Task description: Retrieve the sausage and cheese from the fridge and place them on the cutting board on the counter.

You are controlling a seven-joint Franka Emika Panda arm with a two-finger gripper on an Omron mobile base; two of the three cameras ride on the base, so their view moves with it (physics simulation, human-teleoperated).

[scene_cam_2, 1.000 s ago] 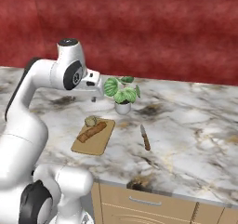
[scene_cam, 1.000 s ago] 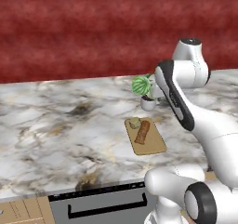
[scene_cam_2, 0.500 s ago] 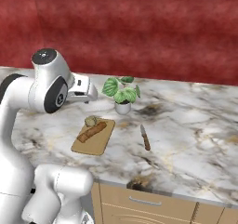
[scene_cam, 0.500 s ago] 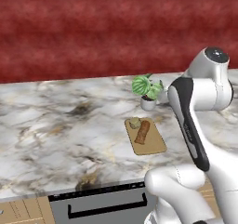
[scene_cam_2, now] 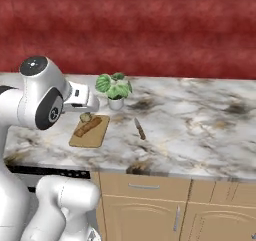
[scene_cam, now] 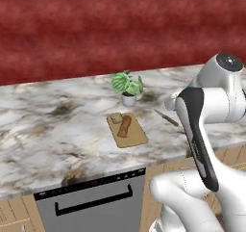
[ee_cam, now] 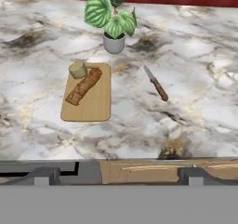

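Small potted plant (ee_cam: 113, 21), striped green leaves, grey-white pot, stands near red back wall (scene_cam: 96, 29). Knife (ee_cam: 156, 83), brown handle, lies flat right of the plant. Dishwasher front (scene_cam: 93, 202), dark bar handle.

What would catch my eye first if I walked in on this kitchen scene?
Probably the big white arm looming over a long marble counter set against a deep red wall. Next, the small board near the counter's front edge, with a sausage and a cheese chunk lying on it. A leafy potted plant stands just behind the board, and a knife lies beside it.
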